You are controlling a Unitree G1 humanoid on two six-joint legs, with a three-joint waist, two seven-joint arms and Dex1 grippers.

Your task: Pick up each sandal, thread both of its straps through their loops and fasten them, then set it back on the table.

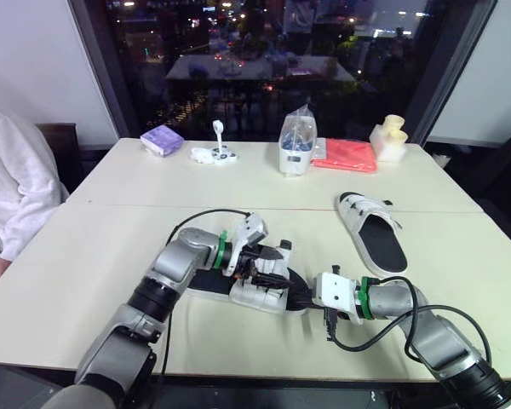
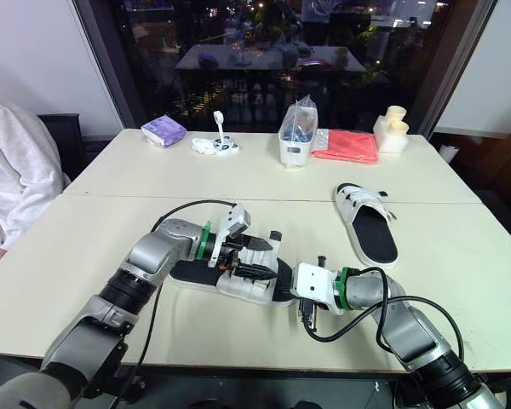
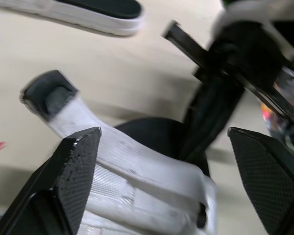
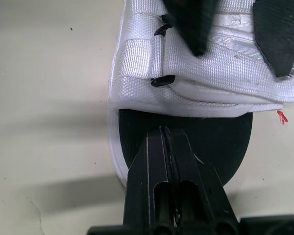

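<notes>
One sandal (image 1: 254, 290), black footbed and white straps, lies near the table's front edge. My left gripper (image 1: 271, 262) is open directly over its straps; in the left wrist view a white strap (image 3: 137, 161) with a dark tip runs between the two spread fingers (image 3: 73, 171). My right gripper (image 4: 164, 132) is shut, its tips resting on the bare black footbed (image 4: 225, 132) at the sandal's end, just short of the white strap (image 4: 196, 83). The second sandal (image 1: 372, 228) lies flat to the right, farther back, straps unfastened.
A person's white sleeve (image 1: 8, 187) leans at the table's left edge. Along the back stand a purple packet (image 1: 162, 139), a small white item (image 1: 214, 154), a bagged container (image 1: 295, 146), a red cloth (image 1: 345, 155) and a cream object (image 1: 389, 138).
</notes>
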